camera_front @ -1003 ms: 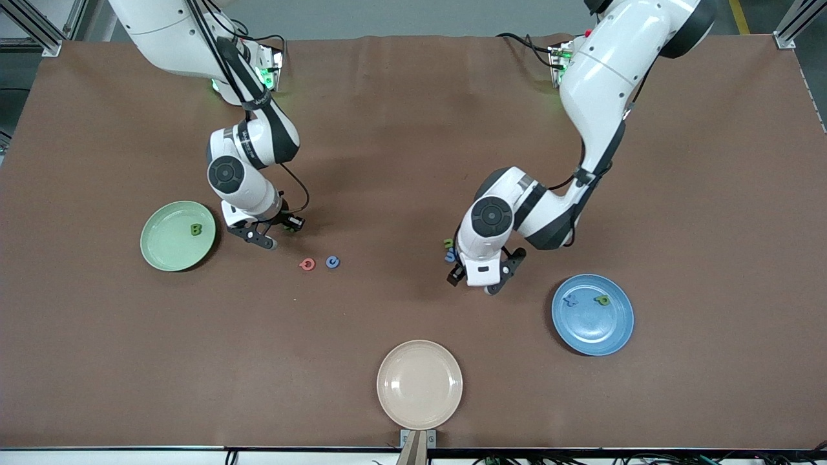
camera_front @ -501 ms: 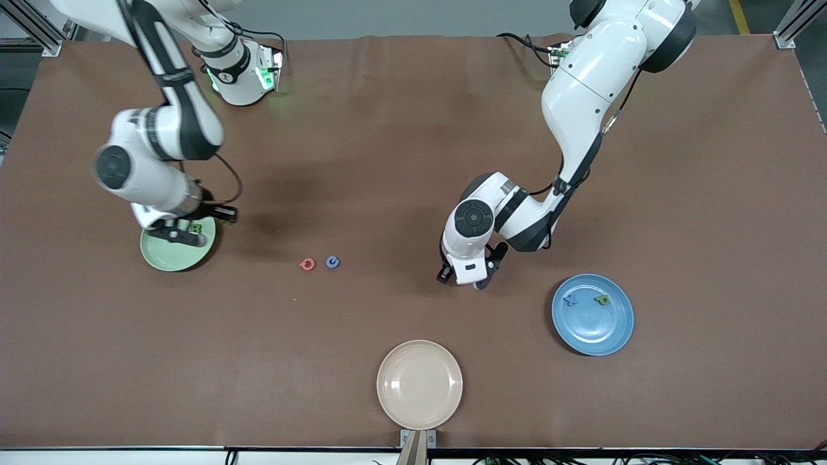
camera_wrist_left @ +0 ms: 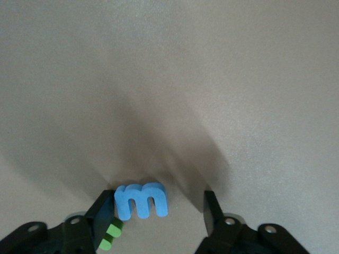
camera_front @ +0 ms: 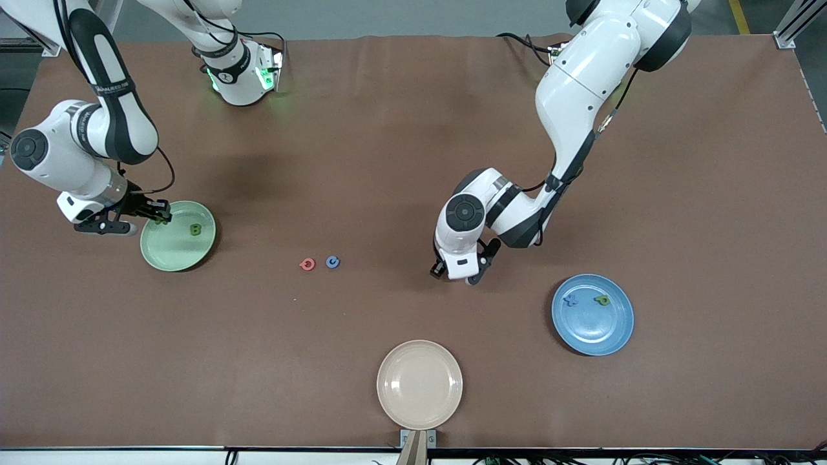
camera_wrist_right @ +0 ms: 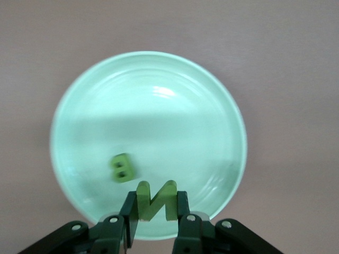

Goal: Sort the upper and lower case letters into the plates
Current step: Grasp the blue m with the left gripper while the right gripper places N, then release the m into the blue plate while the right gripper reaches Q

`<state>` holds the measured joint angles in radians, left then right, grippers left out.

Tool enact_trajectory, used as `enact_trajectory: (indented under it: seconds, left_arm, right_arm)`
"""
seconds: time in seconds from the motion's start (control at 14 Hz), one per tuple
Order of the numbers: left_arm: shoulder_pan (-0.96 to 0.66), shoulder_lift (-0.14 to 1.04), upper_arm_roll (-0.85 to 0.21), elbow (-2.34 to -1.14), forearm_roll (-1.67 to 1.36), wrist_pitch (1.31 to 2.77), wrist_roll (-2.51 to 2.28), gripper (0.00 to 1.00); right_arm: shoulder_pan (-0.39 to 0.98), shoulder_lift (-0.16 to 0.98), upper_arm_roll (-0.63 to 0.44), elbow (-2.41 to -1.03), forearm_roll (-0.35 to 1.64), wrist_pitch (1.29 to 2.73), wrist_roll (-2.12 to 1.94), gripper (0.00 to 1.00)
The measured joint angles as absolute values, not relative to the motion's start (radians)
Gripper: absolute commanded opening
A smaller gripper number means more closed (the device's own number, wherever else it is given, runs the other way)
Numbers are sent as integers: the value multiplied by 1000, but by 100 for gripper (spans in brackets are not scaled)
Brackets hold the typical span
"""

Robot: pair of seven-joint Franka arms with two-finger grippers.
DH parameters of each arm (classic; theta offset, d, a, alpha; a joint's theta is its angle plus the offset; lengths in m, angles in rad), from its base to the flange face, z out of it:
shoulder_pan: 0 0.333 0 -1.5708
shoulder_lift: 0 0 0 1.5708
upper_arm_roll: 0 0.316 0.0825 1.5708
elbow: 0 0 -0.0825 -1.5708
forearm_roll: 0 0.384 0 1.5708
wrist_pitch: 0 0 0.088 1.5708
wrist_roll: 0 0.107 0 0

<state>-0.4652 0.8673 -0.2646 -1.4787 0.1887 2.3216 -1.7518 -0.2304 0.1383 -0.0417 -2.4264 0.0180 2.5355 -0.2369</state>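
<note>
Front view shows the right pincer (camera_front: 150, 219) over the rim of the pale green plate (camera_front: 169, 253), at the right arm's end of the counter (camera_front: 387, 129). Right wrist view shows it clenched on a green letter N (camera_wrist_right: 155, 201), held upright above the plate's edge. A green letter B (camera_front: 195, 228) lies in that plate.

The left pincer (camera_front: 457, 274) is low over the middle of the counter, between the green plate and the blue plate (camera_front: 591, 332). Left wrist view shows its fingers (camera_wrist_left: 212, 211) parted around a blue letter m (camera_wrist_left: 141, 200), one finger touching it, the other apart from it; a green piece (camera_wrist_left: 110, 237) lies beside that finger.

Two letters lie in the blue plate. A red letter (camera_front: 307, 263) and a blue letter (camera_front: 332, 261) sit side by side on the counter. A cream plate (camera_front: 420, 407) sits nearest the front camera.
</note>
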Motion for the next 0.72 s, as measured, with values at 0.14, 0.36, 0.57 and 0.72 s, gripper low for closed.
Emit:
enact_trajectory:
  seconds: [0.14,0.36,0.57,0.72]
  left_arm:
    - [-465,867,-263,-1475,189,2321,-1752,54]
    - [-464,866,-260,-1471,189,2320,-1752,26]
    - [-464,866,-259,-1468,189,2319,-1752,8]
    - [-462,863,-252,-1463,190,2313,-1752,3]
  right_arm:
    - [-249,190,-41,-2439,17,2610,-257,14]
    - [-250,283,-36,-2442,17,2695,-267,17]
    - [-250,301,-34,-2439,17,2710,-276,43]
    - [-250,301,-33,-2439,17,2708,-278,100]
